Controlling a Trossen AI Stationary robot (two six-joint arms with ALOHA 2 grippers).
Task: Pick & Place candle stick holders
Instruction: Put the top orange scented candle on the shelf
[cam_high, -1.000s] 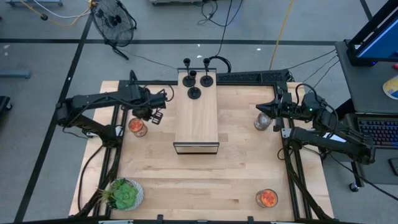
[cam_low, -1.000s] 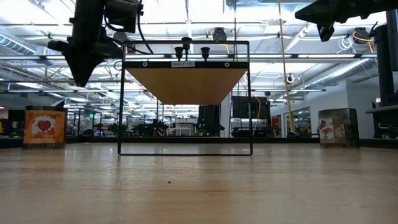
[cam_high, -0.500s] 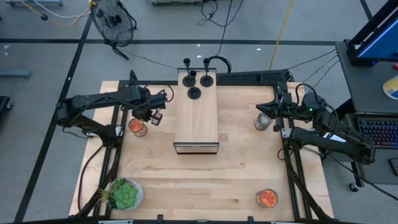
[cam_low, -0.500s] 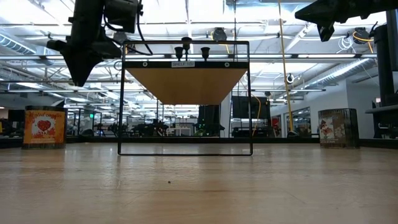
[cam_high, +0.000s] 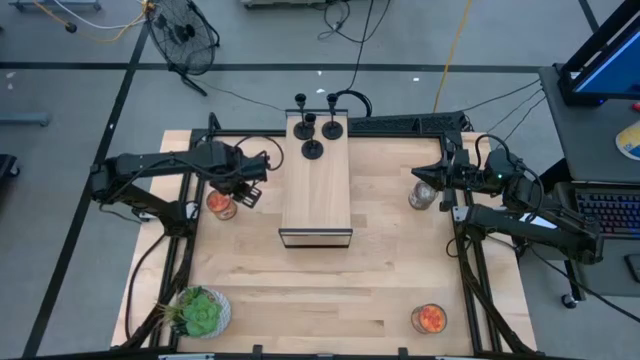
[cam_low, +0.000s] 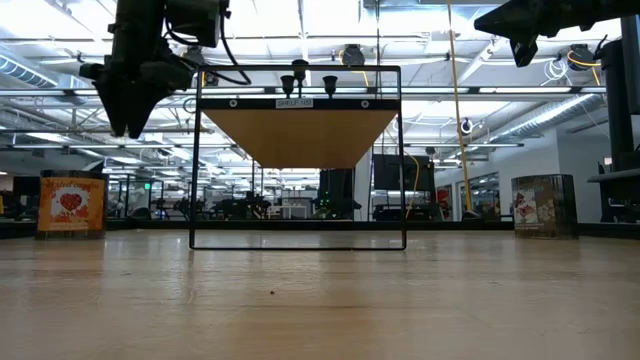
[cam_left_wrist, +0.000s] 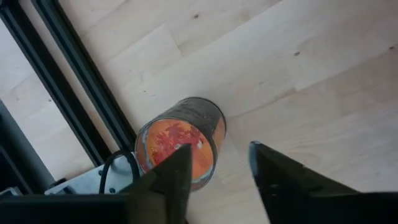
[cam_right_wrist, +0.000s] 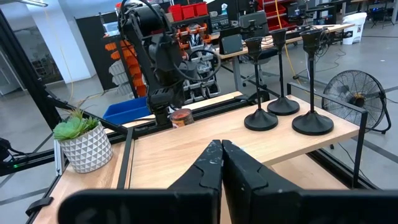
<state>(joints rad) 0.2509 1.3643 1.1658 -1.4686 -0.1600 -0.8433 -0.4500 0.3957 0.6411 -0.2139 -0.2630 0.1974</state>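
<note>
Three black candle stick holders (cam_high: 313, 148) stand by their round bases on the far end of a raised wooden shelf (cam_high: 316, 200); the right wrist view also shows the holders (cam_right_wrist: 283, 106). My left gripper (cam_left_wrist: 221, 174) points down, open, high above the table to the shelf's left, with nothing between its fingers. An orange-filled glass jar (cam_left_wrist: 180, 149) stands on the table below it. My right gripper (cam_right_wrist: 221, 155) is shut and level, well above the table's right side, pointing toward the shelf.
A second glass jar (cam_high: 422, 195) stands under my right gripper, a third (cam_high: 429, 318) at the near right. A potted plant (cam_high: 203, 312) sits at the near left. The shelf's black frame (cam_low: 300, 240) rests on the table, with bare wood in front of it.
My left gripper has opened a little and rolled slightly while staying above the jar. The holders and the jars have kept their places.
</note>
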